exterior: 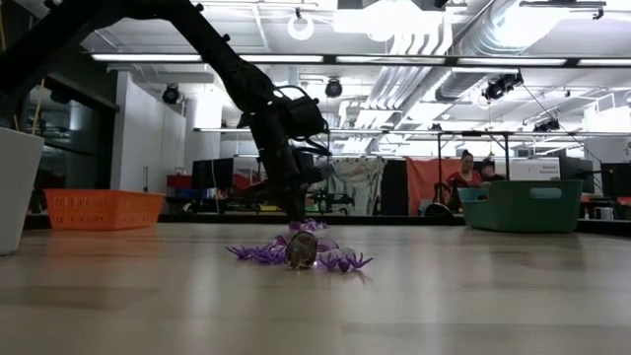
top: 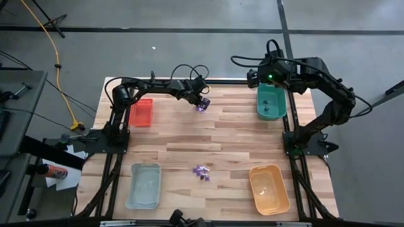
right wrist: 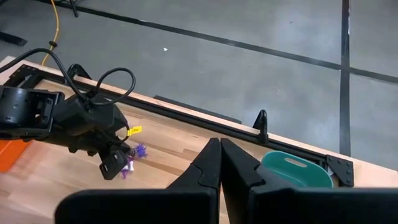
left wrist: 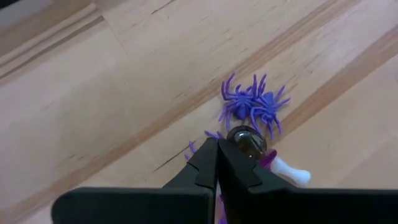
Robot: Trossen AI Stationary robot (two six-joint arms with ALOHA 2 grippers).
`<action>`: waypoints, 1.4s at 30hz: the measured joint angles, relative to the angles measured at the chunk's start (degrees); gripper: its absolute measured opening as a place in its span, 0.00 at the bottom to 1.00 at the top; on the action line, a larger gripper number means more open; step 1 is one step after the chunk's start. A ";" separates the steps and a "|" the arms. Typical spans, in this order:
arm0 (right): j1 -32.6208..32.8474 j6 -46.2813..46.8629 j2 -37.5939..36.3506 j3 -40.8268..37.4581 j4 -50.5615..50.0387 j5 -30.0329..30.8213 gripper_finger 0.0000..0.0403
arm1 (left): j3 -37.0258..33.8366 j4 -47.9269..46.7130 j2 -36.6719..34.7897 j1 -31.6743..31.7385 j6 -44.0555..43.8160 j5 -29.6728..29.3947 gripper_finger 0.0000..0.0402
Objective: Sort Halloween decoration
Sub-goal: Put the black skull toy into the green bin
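Left gripper [left wrist: 217,149]: jaws clenched, empty, tips just above a cluster of purple spiders [left wrist: 254,104], a dark round piece [left wrist: 247,142] and a whitish bone [left wrist: 291,171] near the table's [top: 233,135] far edge
Right gripper [right wrist: 219,149]: jaws clenched, empty, over the green tray [top: 271,103] at the far right corner
Second pile [top: 202,171]: near the front edge, between pale blue tray [top: 144,185] and orange tray [top: 269,188]
Hard to tell: contact between left tips and pieces
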 joint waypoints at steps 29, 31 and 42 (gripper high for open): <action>0.00 -0.06 0.00 0.00 0.00 -1.52 0.00 | -0.10 3.62 0.20 4.63 11.56 15.83 0.00; -0.02 -0.07 0.00 0.00 0.00 -1.80 0.00 | -0.10 3.45 0.20 4.63 11.55 16.00 0.00; -0.02 -0.12 0.00 0.00 0.00 -3.28 0.00 | -0.10 5.10 0.20 7.66 8.51 27.48 0.00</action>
